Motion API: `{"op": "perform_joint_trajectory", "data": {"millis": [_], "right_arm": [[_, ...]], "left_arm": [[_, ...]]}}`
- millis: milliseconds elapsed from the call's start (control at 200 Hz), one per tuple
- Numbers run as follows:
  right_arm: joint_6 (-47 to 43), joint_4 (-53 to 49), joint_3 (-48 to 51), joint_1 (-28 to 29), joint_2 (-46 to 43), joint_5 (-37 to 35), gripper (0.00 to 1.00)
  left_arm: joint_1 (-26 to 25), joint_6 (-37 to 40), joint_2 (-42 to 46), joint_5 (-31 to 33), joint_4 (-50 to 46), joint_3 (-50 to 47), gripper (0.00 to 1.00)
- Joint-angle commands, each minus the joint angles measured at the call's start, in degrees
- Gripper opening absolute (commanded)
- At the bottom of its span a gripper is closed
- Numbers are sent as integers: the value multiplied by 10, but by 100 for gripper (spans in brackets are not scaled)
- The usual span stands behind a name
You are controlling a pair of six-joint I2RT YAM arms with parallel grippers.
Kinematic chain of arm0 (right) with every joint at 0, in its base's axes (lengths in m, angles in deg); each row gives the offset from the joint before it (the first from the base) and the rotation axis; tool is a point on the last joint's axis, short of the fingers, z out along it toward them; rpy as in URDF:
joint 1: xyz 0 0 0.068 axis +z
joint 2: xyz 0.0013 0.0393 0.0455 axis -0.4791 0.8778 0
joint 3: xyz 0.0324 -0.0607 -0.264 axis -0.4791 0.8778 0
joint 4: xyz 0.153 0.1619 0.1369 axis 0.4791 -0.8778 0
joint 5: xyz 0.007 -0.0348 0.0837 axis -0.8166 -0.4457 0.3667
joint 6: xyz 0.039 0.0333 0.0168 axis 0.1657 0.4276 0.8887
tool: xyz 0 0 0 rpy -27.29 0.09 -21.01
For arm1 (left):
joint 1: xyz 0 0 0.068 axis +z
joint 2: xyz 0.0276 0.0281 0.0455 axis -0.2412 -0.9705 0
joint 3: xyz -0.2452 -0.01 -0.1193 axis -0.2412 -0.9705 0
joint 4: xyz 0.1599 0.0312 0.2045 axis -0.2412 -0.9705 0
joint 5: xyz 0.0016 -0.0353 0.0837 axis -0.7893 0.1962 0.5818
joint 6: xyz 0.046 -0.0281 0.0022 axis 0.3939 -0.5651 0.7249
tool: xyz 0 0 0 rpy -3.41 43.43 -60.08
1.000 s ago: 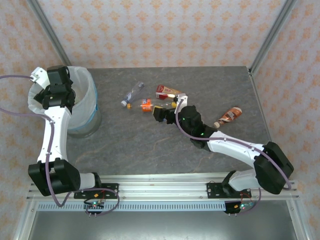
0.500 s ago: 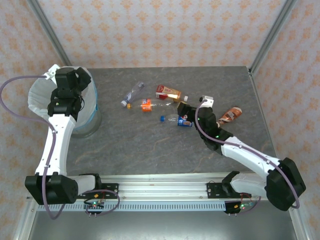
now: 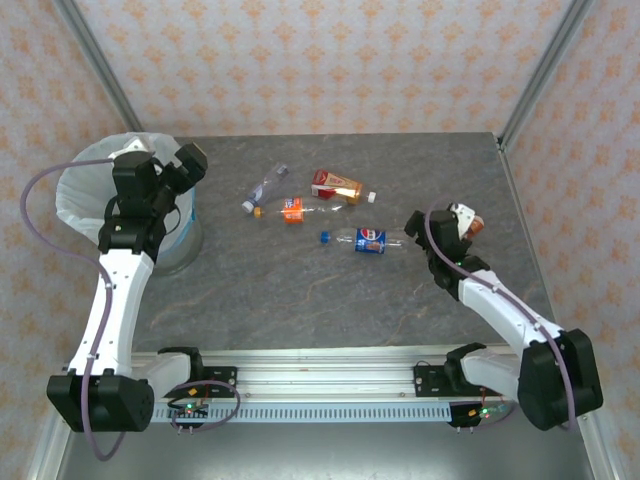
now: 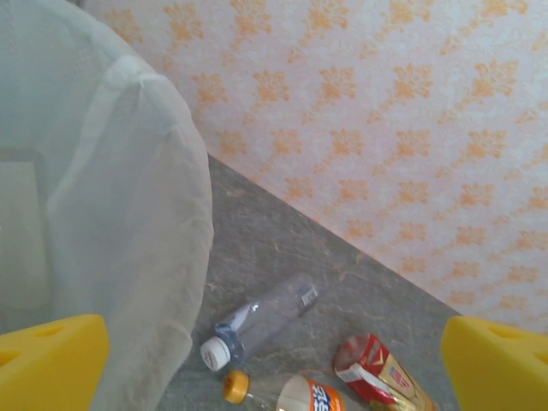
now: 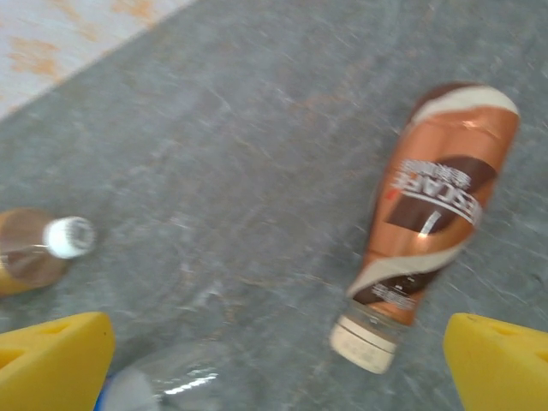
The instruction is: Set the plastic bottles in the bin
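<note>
Right claw [image 5: 274, 366] has swung right, released; brown-labelled bottle [image 5: 432, 201] lies just ahead, off-centre, and closing now would grip only air.

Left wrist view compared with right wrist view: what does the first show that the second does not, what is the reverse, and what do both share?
Left wrist, not right wrist: the bin, a clear white-capped bottle and an orange-capped bottle. Right wrist, not left wrist: the brown-labelled bottle, lying flat. Both: the grey table, the patterned wall, likely the red-labelled bottle, and yellow fingertips, of the open left tool and open right tool respectively.
</note>
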Motion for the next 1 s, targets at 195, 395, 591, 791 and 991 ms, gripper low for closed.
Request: {"op": "perform_joint_trajectory", "data": {"millis": [195,395,591,791,991], "right_arm": [[106,-72,-28,-18,95,-35,91],[138,-96,-56,-44,160,-30,83],[105,-79,-76,-70,212,22,76],[101,-65,-86,-72,247,35,70],[113,-64,-101,-72,274,4,62]], "left_arm": [[-2,7,5,-41,10,-18,100],[-2,6,7,-23,-5,-12,100],[-2,-5,-5,1,-40,6,100],[-2,-26,-2,25,-33,-3,100],[-2,-26,10,50,-32,-20,100]]}}
